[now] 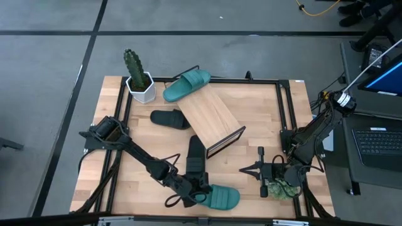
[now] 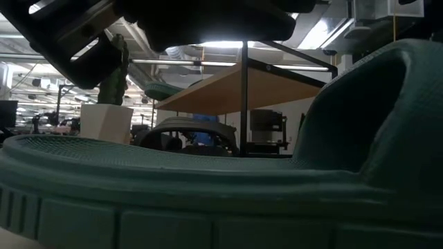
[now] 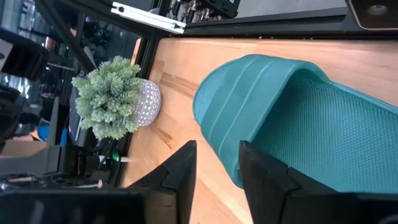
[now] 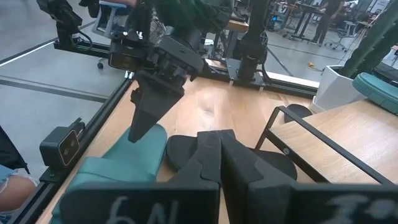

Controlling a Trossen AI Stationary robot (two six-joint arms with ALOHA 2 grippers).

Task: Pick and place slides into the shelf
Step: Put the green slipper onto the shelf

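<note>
Left end effector [image 1: 191,196]: lower centre of the high view, at the heel end of a teal slide [image 1: 223,198]; fingers parted, one on each side of the slide's strap edge in the left wrist view; whether it grips, cannot tell.
Black slides: one [image 1: 171,118] left of the shelf, lying flat; the other [image 1: 196,158] just below the shelf, beside the left arm.
Second teal slide [image 1: 186,85]: upper centre, at the shelf's upper end.
Shelf [image 1: 210,117]: centre of the surface [image 1: 264,119], set diagonally.
Cactus pot [image 1: 141,86]: upper left corner.
Right end effector [image 1: 244,170]: lower right, fingers closed, holding nothing.
</note>
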